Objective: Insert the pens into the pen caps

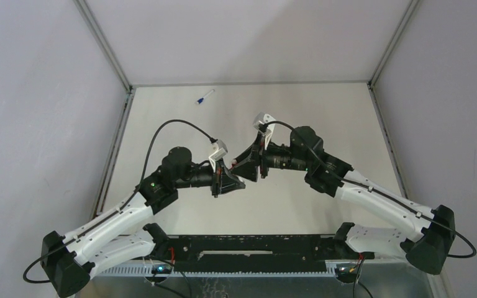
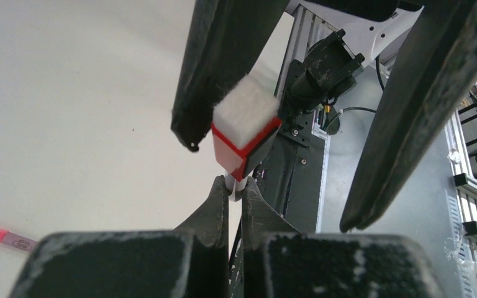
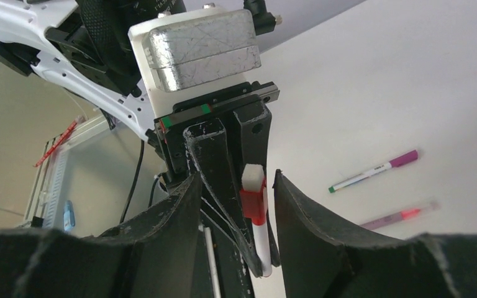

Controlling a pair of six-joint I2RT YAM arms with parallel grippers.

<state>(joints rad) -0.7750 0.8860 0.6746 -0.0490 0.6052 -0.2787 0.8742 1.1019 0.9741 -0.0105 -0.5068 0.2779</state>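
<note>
Both arms met over mid-table, tips facing each other. The left gripper was clamped tight on the white barrel of a pen, no gap btwn its pads beyond the barrel itself. The pen's long axis ran across that claw's fingers, capped end sticking out, w/ a red cap on its front end. The cap end sat inside the mouth of the right gripper, so the right arm was the one placed to act on the cap while the left one held the barrel. The right gripper stood wide apart, one finger either side of the cap and holding nothing. In the right wrist view the cap lay off-centre in that gap. In the left wrist view it looked right against one finger, but contact couldn't be told for sure. The cap looked to be on the pen already, but whether it was pushed fully home wasn't clear. Prob. the next move turned on the cap staying in line w/ the barrel axis. Other pens lay on the table apart from the claws: a purple-capped pen and a pinkish pen near each other, plus a blue-capped pen near the far edge.
</note>
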